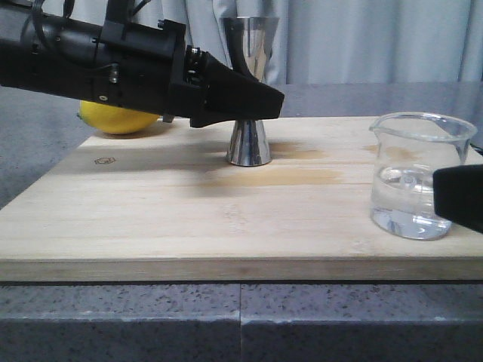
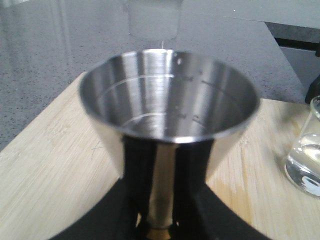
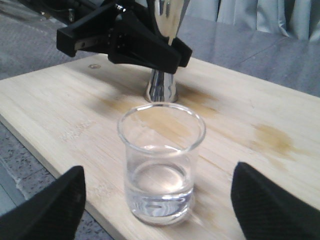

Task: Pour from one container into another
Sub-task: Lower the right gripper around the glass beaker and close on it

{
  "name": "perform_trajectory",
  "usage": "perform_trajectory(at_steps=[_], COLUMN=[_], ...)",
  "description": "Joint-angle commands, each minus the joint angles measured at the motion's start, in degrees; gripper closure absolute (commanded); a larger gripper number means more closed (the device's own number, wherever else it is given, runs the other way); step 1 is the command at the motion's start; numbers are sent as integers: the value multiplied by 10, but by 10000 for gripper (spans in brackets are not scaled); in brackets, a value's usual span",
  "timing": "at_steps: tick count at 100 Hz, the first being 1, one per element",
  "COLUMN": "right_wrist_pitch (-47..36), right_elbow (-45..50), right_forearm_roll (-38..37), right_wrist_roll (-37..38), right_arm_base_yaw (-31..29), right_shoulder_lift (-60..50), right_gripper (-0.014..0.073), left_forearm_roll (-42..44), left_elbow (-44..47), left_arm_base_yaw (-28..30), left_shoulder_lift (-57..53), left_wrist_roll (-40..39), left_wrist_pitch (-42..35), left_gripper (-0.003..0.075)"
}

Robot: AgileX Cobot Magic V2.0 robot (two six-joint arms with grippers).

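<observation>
Wooden board [image 1: 151,219] on the grey worktop [image 1: 113,317], left end effector [image 1: 253,102] clamped on the steel jigger [image 1: 249,143] at its waist, right end effector [image 3: 157,200] spread wide, glass beaker [image 3: 161,162] standing just ahead of its fingers, untouched, lemon [image 1: 117,118] behind the left arm.

You see the steel jigger [image 1: 250,143] standing upright mid-board, its cup empty. Your glass beaker [image 1: 419,175] stands upright well to its right, part-filled with clear liquid.

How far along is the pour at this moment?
Done: left gripper is closed on the jigger, steadying it on the board. In hand: right gripper moves open toward the beaker. Left: grasp, lift, pour; the water is in the beaker.
</observation>
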Motion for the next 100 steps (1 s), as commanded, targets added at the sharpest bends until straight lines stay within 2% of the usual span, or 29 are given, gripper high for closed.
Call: perform_trajectory(at_steps=[1,16,100], right_wrist_pitch=[-69,-110,-249], right_elbow=[-13,-13,-14], right_forearm_roll=[-3,32,32], right_wrist_roll=[-5,-5,-5], right_arm_base_yaw=[2,2,2], right_shoulder_lift=[26,67,203], right_gripper=[53,53,53], left_forearm_roll=[-44,-44,-44], left_elbow=[-15,-15,-15], left_arm_base_yaw=[-5,-5,-5], left_shoulder_lift=[-24,-24,-24], left_wrist_roll=[-2,-2,-2], left_wrist_pitch=[40,40,40], left_gripper=[598,598,598])
